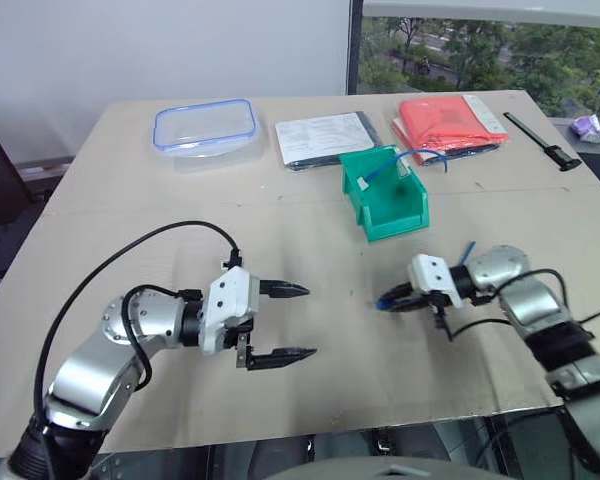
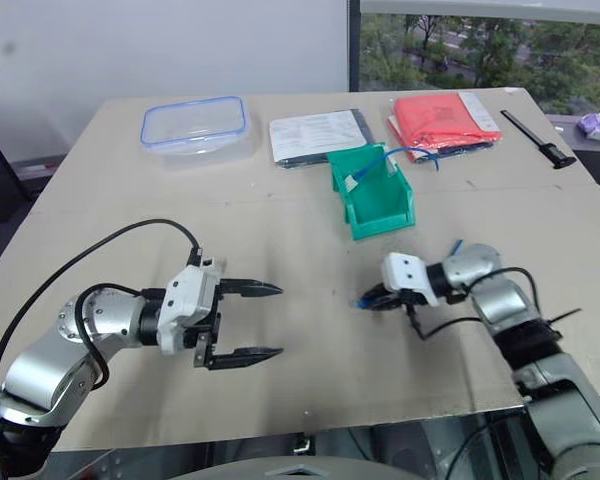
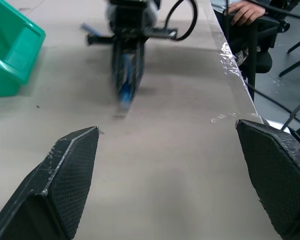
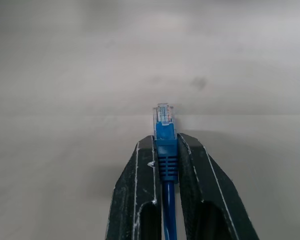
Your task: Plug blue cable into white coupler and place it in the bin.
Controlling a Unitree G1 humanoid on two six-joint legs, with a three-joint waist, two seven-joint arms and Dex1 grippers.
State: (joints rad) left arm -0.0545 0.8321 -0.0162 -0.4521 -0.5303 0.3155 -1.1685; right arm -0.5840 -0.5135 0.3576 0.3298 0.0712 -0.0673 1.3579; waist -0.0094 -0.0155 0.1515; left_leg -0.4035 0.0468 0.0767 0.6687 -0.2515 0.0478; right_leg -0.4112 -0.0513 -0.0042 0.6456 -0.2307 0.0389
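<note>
Logging what I see, with the bin (image 1: 384,194) as my landmark.

- Bin: green plastic, sloped cut-away front, standing on the tabletop (image 1: 130,215). A blue cable end loops out of its far side toward the red packet.
- Right gripper (image 4: 166,150): nearer to me than the bin and slightly to its right, low over the tabletop. Its fingers (image 4: 135,200) are clenched on the blue cable (image 4: 166,160), pinching the ribbed blue boot, so the clear plug juts out past the tips. The cable runs back between the fingers toward the wrist.
- Left gripper (image 1: 285,321): nearer than the bin and well to its left, pointing across toward the right gripper. Its fingers (image 3: 65,180) are spread wide and hold nothing.
- White coupler: I cannot make it out.
- Clear container with a blue rim (image 1: 205,127): beyond the bin, to its left.
- Printed sheet in a sleeve (image 1: 325,138): just beyond the bin.
- Red packet (image 1: 448,122): beyond the bin, to its right.
- Black caliper-like tool (image 1: 543,141): further right of the bin, past the red packet.
- A person's hand (image 3: 245,11) rests on a chair beyond the tabletop edge, in the left wrist view.
</note>
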